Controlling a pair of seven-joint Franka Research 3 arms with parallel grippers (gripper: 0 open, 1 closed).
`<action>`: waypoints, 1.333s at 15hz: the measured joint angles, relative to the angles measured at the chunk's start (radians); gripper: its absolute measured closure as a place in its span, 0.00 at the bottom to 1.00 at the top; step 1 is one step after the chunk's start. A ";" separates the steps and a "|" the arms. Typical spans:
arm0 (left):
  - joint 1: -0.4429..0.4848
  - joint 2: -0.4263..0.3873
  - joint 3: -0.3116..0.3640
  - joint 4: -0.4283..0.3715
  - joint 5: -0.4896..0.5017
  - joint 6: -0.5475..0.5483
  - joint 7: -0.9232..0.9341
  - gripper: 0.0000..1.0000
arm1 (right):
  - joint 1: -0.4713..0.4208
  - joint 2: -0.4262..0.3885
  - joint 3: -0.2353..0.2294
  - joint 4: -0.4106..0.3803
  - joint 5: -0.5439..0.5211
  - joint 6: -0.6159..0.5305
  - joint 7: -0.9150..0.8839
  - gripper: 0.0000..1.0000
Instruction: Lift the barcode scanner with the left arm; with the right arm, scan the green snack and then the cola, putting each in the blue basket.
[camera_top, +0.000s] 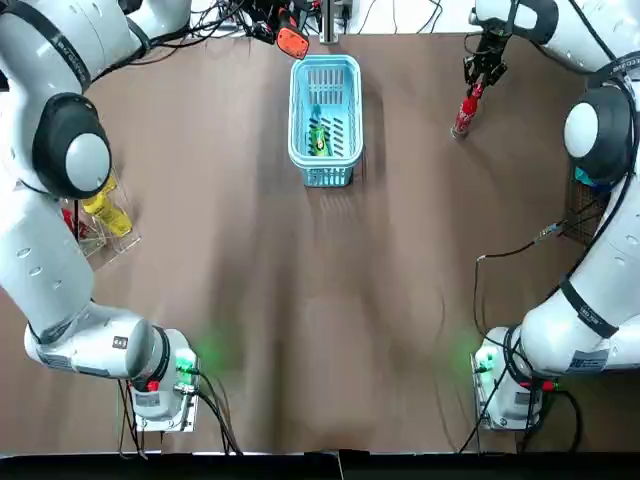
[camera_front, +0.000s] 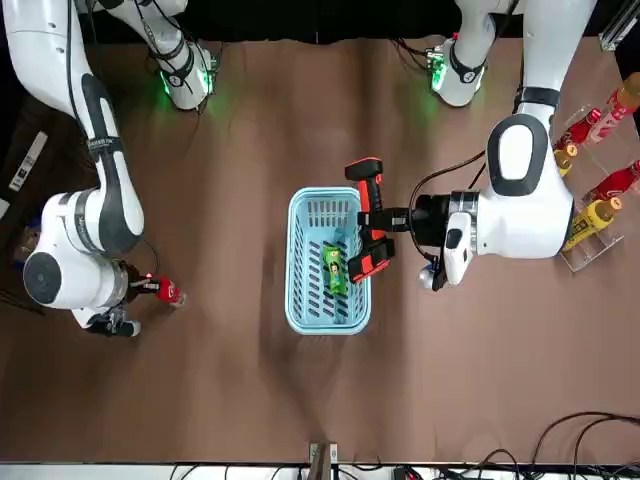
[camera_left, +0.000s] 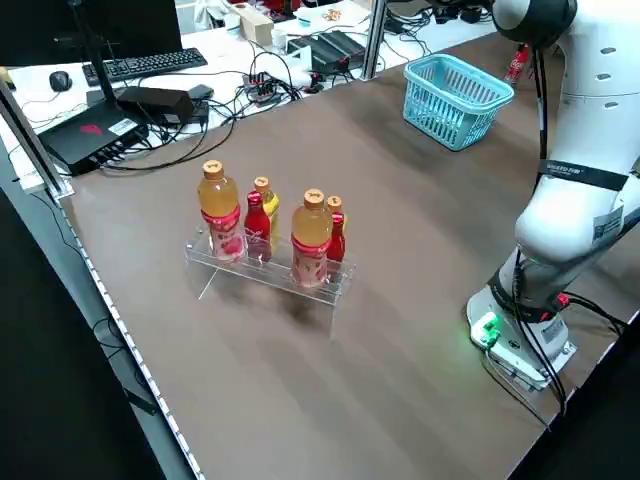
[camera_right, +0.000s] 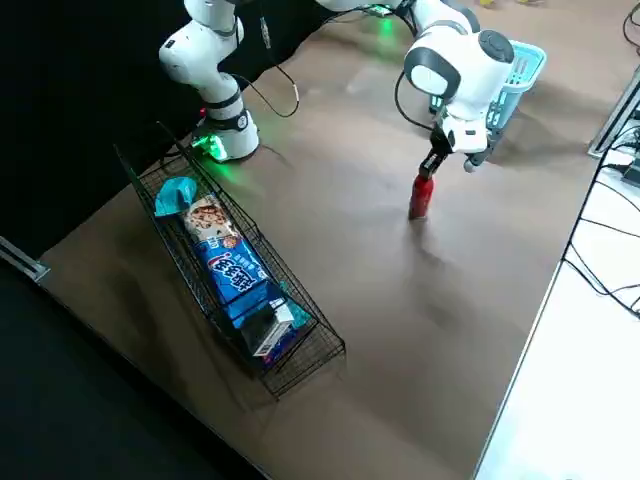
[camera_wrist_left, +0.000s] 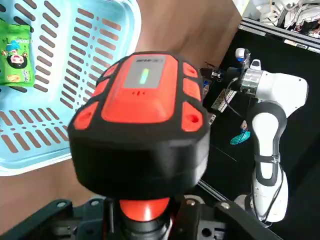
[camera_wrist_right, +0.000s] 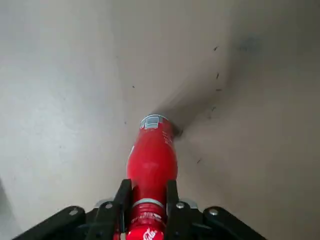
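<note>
At the far right of the brown table (camera_top: 250, 300), the right gripper (camera_top: 485, 70) is clamped from above on the neck of the red plastic cola bottle (camera_top: 465, 113). The light-blue slotted plastic basket (camera_top: 296, 100) holds the green snack packet (camera_top: 319, 138). Beside it, the left gripper (camera_front: 397, 218), wrist level, grips the orange-and-black barcode scanner (camera_front: 366, 225).

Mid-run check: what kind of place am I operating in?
Likely a robotics lab staged as a shop checkout: the left gripper holds a barcode scanner by the blue basket, the right gripper grips the cola, and a keyboard and cables sit on a side desk.
</note>
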 joint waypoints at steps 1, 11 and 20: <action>0.000 0.000 0.000 0.000 0.000 0.000 0.000 0.67 | 0.000 0.000 0.002 0.001 0.000 -0.007 -0.009 0.68; 0.000 0.000 0.000 0.000 0.000 0.000 0.000 0.67 | 0.026 -0.034 0.103 0.137 0.147 -0.171 -0.046 0.68; 0.000 0.000 0.000 0.000 0.000 0.000 0.000 0.67 | 0.036 -0.110 0.226 0.269 0.375 -0.273 -0.167 0.68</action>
